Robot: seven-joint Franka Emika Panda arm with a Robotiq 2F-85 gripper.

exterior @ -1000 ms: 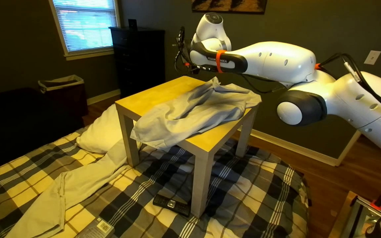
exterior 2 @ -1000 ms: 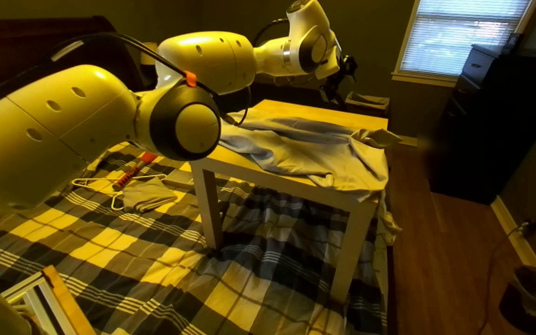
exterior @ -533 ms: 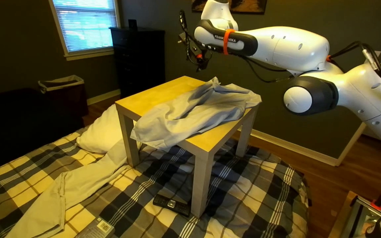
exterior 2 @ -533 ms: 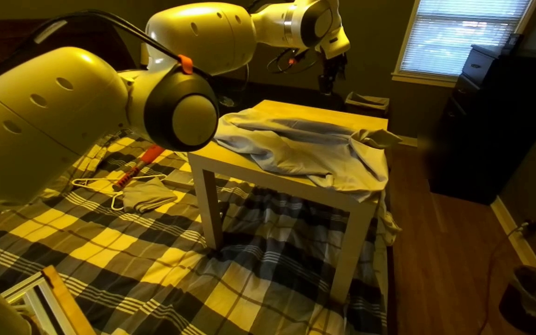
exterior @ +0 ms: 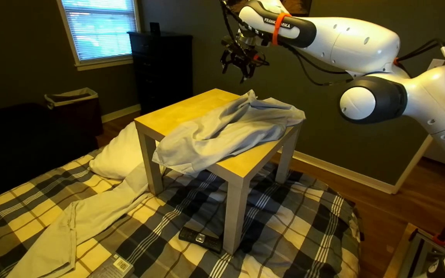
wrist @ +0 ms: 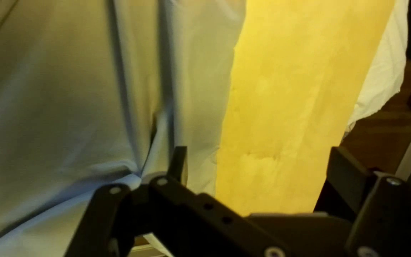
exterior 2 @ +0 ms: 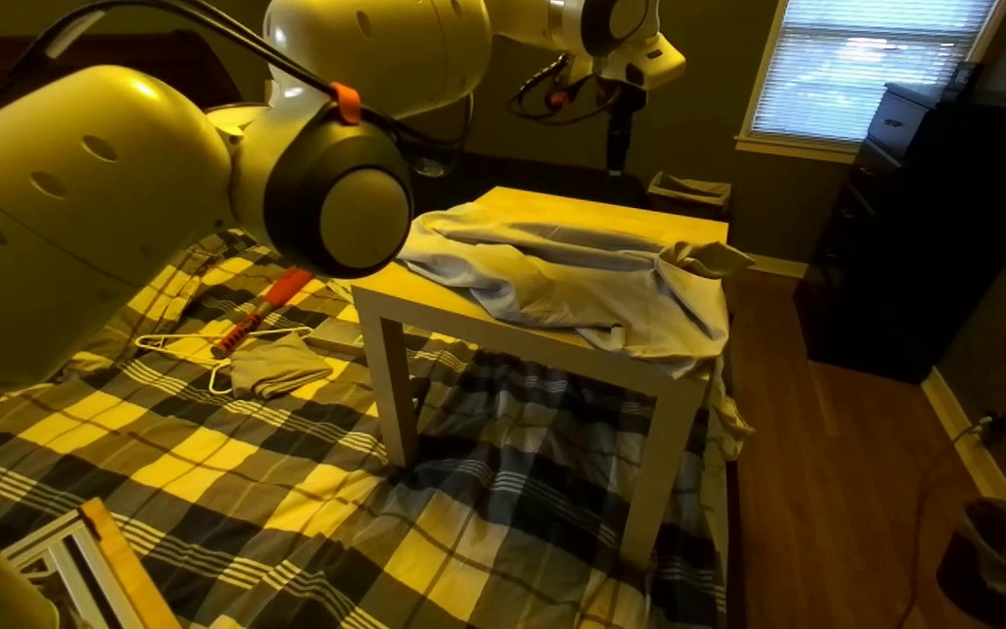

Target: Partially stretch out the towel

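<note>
Towel (exterior: 222, 135) lies rumpled across the yellow table (exterior: 180, 116), its folds running along the top and part of it hanging past the edge in both exterior views; a strip of bare wood shows beside it. The arm (exterior: 361, 54) is held high above. In an exterior view it enters from the right, slants up to the elbow (exterior: 388, 100) with its black ring, and from there the forearm (exterior: 326, 36) reaches leftward, tilted slightly upward, to a wrist (exterior: 274, 5) cut partly off by the upper border. An orange band (exterior: 279, 29) circles the forearm near its left end. Below the wrist the gripper (wrist: 259, 167) points down toward the table, apart from the cloth. Its jaws are spread wide and hold nothing: in the wrist view the 2 fingers (wrist: 178, 166) stand well apart, 1 in front of the towel's border and 1 at the tabletop's edge, with bare wood visible in the gap. In an exterior view where the gripper (exterior 2: 616, 170) appears edge-on, as a narrow upright shape, the gap cannot be made out. The table stands on a plaid bedspread (exterior: 299, 216). A white pillow (exterior: 118, 154) shows partly behind a leg, and a black remote control (exterior: 200, 239) lies at the foot of the nearest leg (exterior: 235, 216).
</note>
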